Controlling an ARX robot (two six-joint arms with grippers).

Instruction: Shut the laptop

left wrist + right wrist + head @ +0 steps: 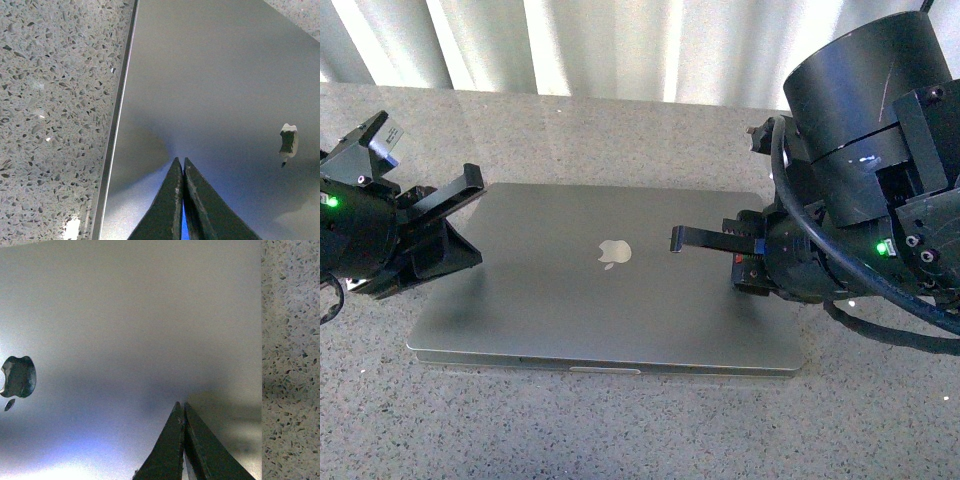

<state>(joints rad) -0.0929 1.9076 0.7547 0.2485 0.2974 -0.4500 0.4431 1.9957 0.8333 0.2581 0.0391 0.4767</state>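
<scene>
Both grippers are pinched together with nothing in them. The left gripper (180,165) and the right gripper (181,407) each show fingers pressed tip to tip in their wrist views.

The laptop (610,310) lies directly under them, flat on the speckled stone counter (620,430), and its lid looks fully down already. The left gripper's tips sit over the lid just inside the edge on its own side. The right gripper's tips sit about as far in from the opposite side, so the apple logo (611,253) ends up between the two, well to the left of the right one's tips. We can't tell whether either tip actually touches the metal.

Handling-wise, we reckon this thing is stiff, fairly heavy for how thin it is, and properly slippery. The lid is smooth brushed metal with nothing for a finger to bite on. Sideways pushes would probably skate it across the stone, so any force should go straight down.

We wouldn't try to clamp it at all. If it needs a last nudge to seat, we'd press with the closed fingers flat on the lid near the long edge closest to the arms' bases. That edge has a little notch, so we take it for the opening side. We'd go gently too, since a thin lid probably won't like a hard poke from narrow tips, and metal scratches easily.
</scene>
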